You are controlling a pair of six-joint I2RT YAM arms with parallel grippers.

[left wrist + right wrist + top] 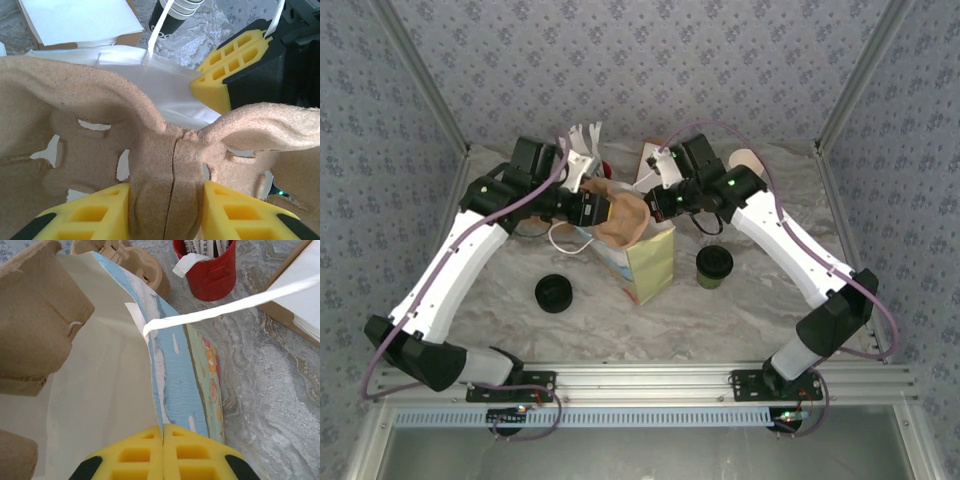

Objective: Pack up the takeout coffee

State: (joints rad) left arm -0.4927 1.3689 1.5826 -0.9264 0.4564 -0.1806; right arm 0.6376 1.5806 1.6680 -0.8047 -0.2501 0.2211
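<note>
The takeout coffee (714, 267), a dark green cup with a black lid, stands on the table right of the paper bag (652, 268). It touches neither gripper. My left gripper (595, 210) (167, 212) is shut on the centre ridge of a brown pulp cup carrier (626, 221) (100, 135), holding it over the bag's open mouth. My right gripper (656, 203) (163, 442) is shut on the bag's rim (159, 390), holding that side up. The bag's white inside (100, 390) lies under the carrier (40, 315).
A round black lid (554, 293) lies left of the bag. Behind the bag are a red holder (212, 270) with sachets, a second pulp carrier (132, 260), a stack of dark cups (172, 15) and a box of white napkins (75, 20). The bag's white handle (225, 307) hangs in a loose loop.
</note>
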